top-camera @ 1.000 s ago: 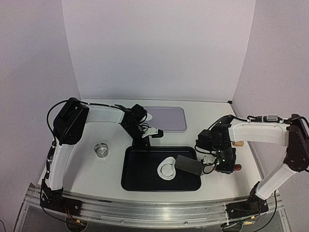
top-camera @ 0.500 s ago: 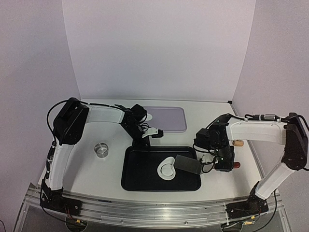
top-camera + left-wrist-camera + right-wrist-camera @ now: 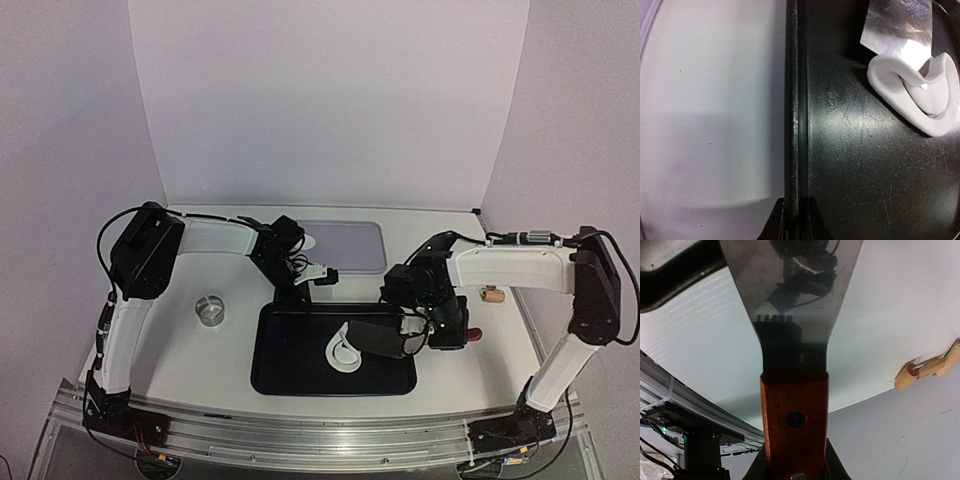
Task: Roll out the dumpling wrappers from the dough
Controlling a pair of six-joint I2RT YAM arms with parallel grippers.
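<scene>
Fingers (image 3: pixel 776 222) of the left gripper (image 3: pixel 794 205) pinch the tray (image 3: pixel 290 365) rim at 11 o'clock. The right gripper (image 3: pixel 794 462) clamps the scraper (image 3: pixel 790 300), its blade under the dough ring (image 3: pixel 343 352). What looks like 1 wrapper (image 3: pixel 308 241) lies on the mat (image 3: pixel 350 245) at 12 o'clock, so more likely need cutting.

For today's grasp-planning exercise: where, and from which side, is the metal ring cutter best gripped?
I would take the ring cutter by its thin wall, coming straight down from above, one finger inside and one outside. It stands open end up on the table, apart from the black tray, so its rim is exposed all round.
</scene>
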